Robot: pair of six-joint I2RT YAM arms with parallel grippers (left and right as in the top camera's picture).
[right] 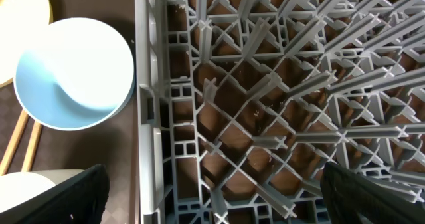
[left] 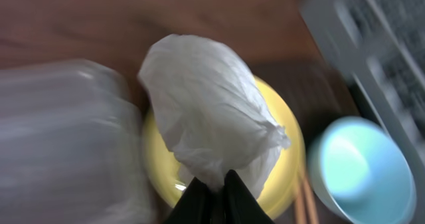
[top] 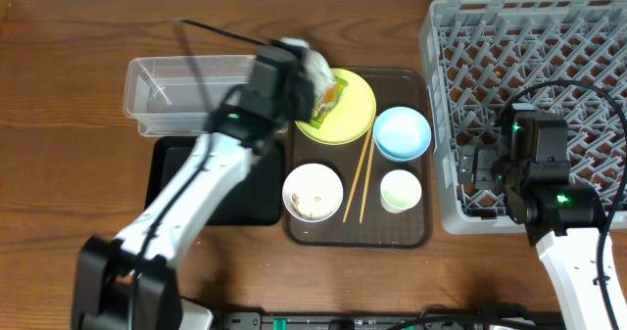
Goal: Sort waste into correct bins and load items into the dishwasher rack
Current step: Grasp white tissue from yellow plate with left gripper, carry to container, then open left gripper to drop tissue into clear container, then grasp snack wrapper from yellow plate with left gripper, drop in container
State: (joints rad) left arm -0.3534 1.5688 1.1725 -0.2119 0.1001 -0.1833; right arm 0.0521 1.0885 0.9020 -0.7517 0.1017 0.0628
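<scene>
While the left tool (left: 214,191) clenched the tissue (left: 209,111) above the plate (left: 159,164), the right tool (right: 216,201) sat spread wide over the rack (right: 265,84).

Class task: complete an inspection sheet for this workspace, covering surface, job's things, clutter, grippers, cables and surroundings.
Surface: wooden table, brown serving tray on it.
Job's things: tissue held over yellow plate; wrapper on plate; blue bowl, white bowl with scraps, cup, chopsticks on serving tray; clear tub, black tray, rack empty where visible.
Clutter: nothing seen.
Grippers: left gripper, jaws shut on tissue; right gripper, jaws open above rack.
Cables: black cables loop from both arms.
Surroundings: nothing seen.
</scene>
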